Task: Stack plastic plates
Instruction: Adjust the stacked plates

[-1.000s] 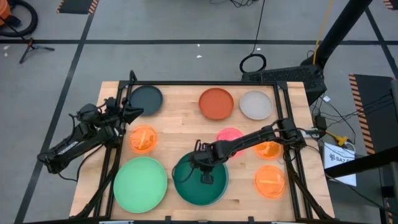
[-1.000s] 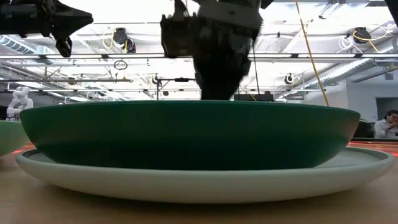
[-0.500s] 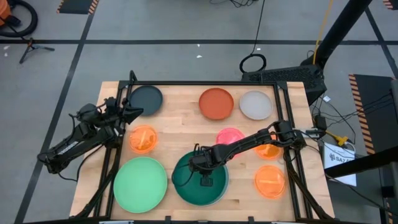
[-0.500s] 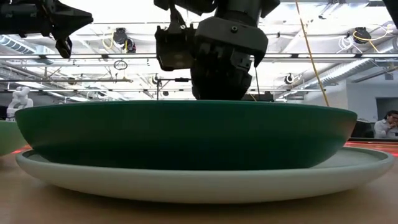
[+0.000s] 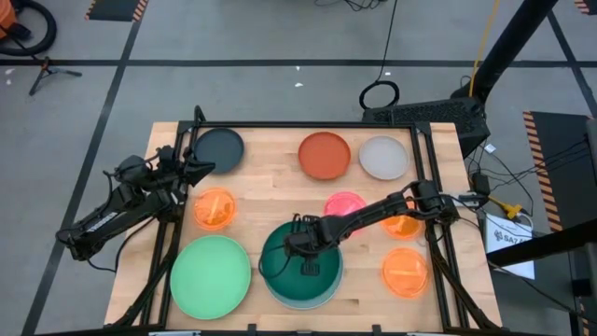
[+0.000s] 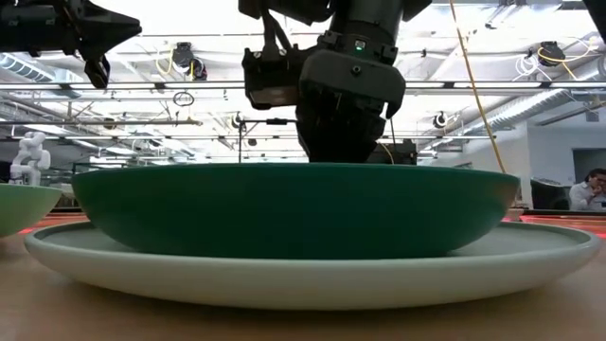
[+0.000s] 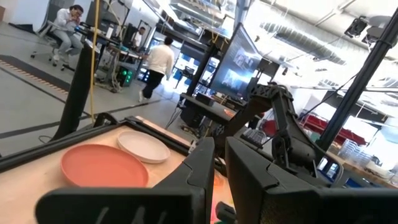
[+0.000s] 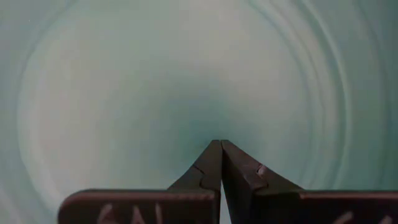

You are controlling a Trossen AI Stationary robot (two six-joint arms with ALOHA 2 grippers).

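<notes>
A workshop with a grey floor marked by dark tape lines surrounds a light wooden bench (image 5: 280, 187) framed by dark rails, and the low view looks across it into a bright hall with ceiling trusses where a seated person (image 6: 589, 189) shows at the far right edge. On the bench's near side, a large round dark teal plastic plate (image 5: 300, 263) sits inside a large pale blue plastic plate (image 6: 312, 275), whose rim shows all round beneath it in the low view. The right gripper (image 5: 308, 265) reaches from the right side down into the teal plate's middle, its fingers (image 8: 214, 163) pressed together with their tips on or just above the plate's floor; they hold nothing. Just beside this pair, to the left, lies a large light green round plastic plate (image 5: 211, 275). Along the far side lie a medium dark grey plate (image 5: 218, 149), a medium red-orange plate (image 5: 325, 155) and a medium whitish plate (image 5: 383, 157), each apart from the others. A small translucent orange plate (image 5: 215, 208) lies left of centre, a small pink plate (image 5: 345, 202) sits partly under the right arm, and two more small orange plates (image 5: 405, 271) lie near the right rail. The left gripper (image 5: 201, 166) waits above the bench's left edge near the grey plate, its fingers (image 7: 202, 168) nearly together with a narrow gap, holding nothing.
</notes>
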